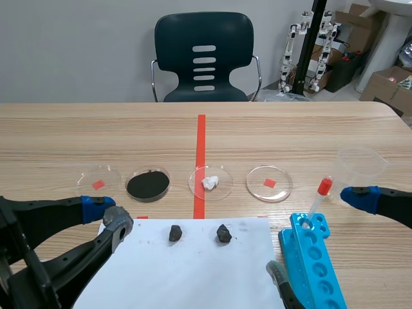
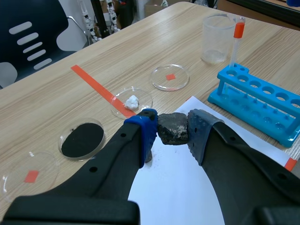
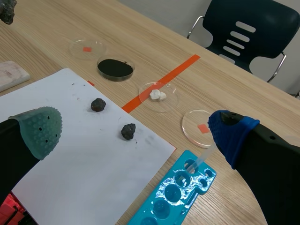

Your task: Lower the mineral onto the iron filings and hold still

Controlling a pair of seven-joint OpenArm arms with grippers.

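Note:
My left gripper [image 2: 172, 135] is shut on a dark grey mineral [image 2: 172, 126], held above the table between the blue pad and the grey pad. The shallow dish of black iron filings [image 2: 82, 140] lies ahead of it and off to the blue pad's side. In the scene view the left gripper [image 1: 107, 214] hangs near the paper's far left corner, short of the filings dish [image 1: 148, 185]; the mineral is visible there. My right gripper [image 3: 136, 133] is open and holds nothing; in the scene view it [image 1: 318, 235] straddles the blue rack.
Two more dark stones [image 1: 175, 233] [image 1: 223, 233] lie on the white paper [image 1: 193, 277]. Beyond it stand a dish with a white lump [image 1: 210, 182] and two clear dishes [image 1: 98, 179] [image 1: 269, 183]. At the right are a blue tube rack [image 1: 315, 270], a red-capped tube [image 1: 320, 199] and a plastic cup [image 1: 360, 167].

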